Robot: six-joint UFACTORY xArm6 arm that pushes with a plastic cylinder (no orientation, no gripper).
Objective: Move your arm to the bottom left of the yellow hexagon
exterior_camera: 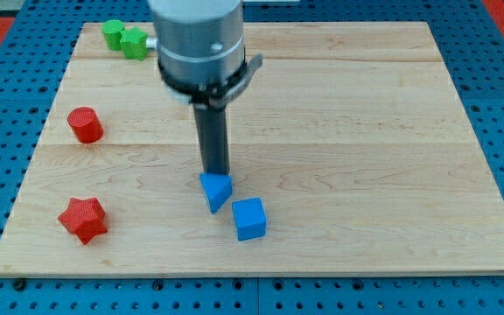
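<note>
Nearest the view's bottom, a red star block [82, 219] is sitting by the lower left edge of the wooden board [348, 131]. Above it, a red cylinder [85, 124] is standing near the left edge, well apart from the star. At the top left corner, two green blocks [122, 38] are lying touching each other; shapes hard to make out.

Toward the middle, the arm's grey housing [198, 44] is hanging over the board, with the dark rod pointing down. My tip [216, 172] is resting at the top edge of a blue triangle block [216, 190], touching or just beside it; cannot tell which. The rod is bare, holding nothing. Just right of and below the triangle, a blue cube [249, 219] is sitting, close but apart.

Yellow hexagon: not showing anywhere in this view, so its place relative to the tip cannot be told.
</note>
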